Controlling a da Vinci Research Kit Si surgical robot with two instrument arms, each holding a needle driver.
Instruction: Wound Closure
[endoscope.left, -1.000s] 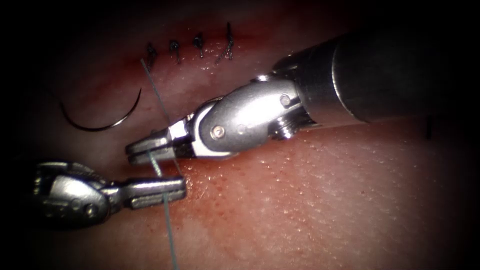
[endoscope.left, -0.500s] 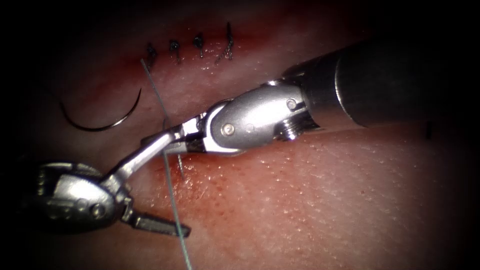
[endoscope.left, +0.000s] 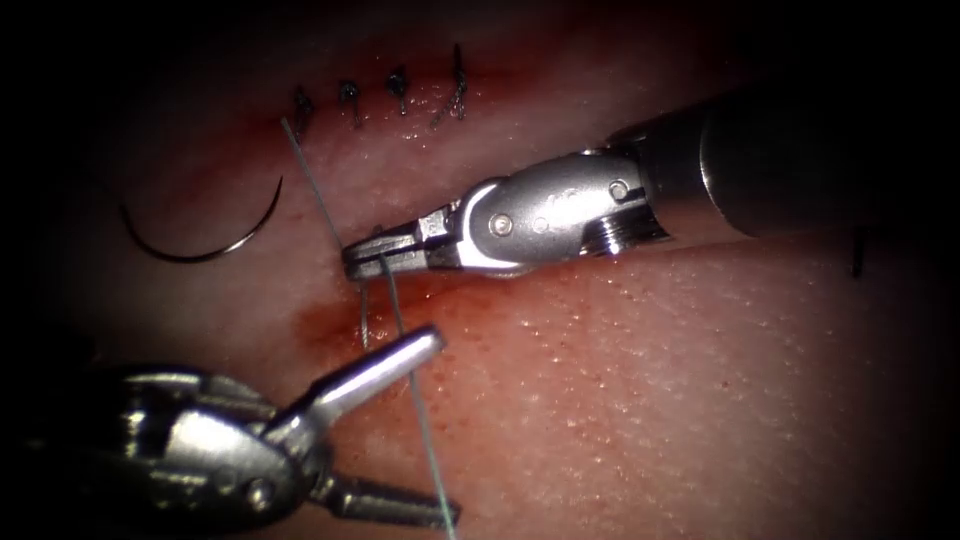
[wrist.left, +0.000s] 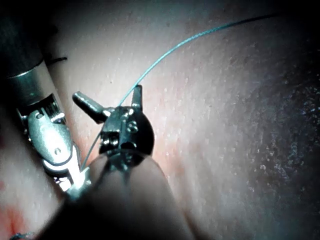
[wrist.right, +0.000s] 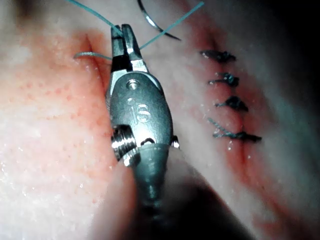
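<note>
My right tool (endoscope.left: 365, 258) reaches in from the right with its jaws shut on the green thread (endoscope.left: 415, 400), seen close up in the right wrist view (wrist.right: 122, 37). The thread runs up to the leftmost of several dark stitches (endoscope.left: 380, 95) and down past my left tool (endoscope.left: 440, 428). That tool's jaws stand open, and the thread passes between them without being held (wrist.left: 107, 97). A short thread end (endoscope.left: 363, 320) hangs below the right tool's tip. The curved needle (endoscope.left: 200, 243) lies free on the tissue (endoscope.left: 650, 400) at the left, held by neither tool and not in the tissue.
Red fluid (endoscope.left: 320, 325) stains the tissue under the right tool's tip. The right tool's thick shaft (endoscope.left: 800, 160) crosses the upper right. A dark short thread piece (endoscope.left: 858, 255) sits at the far right.
My left tool's jaws, shut on the thread a second ago, have opened and let it go, and the tool has dropped lower. The right tool has drawn up and right with the thread.
</note>
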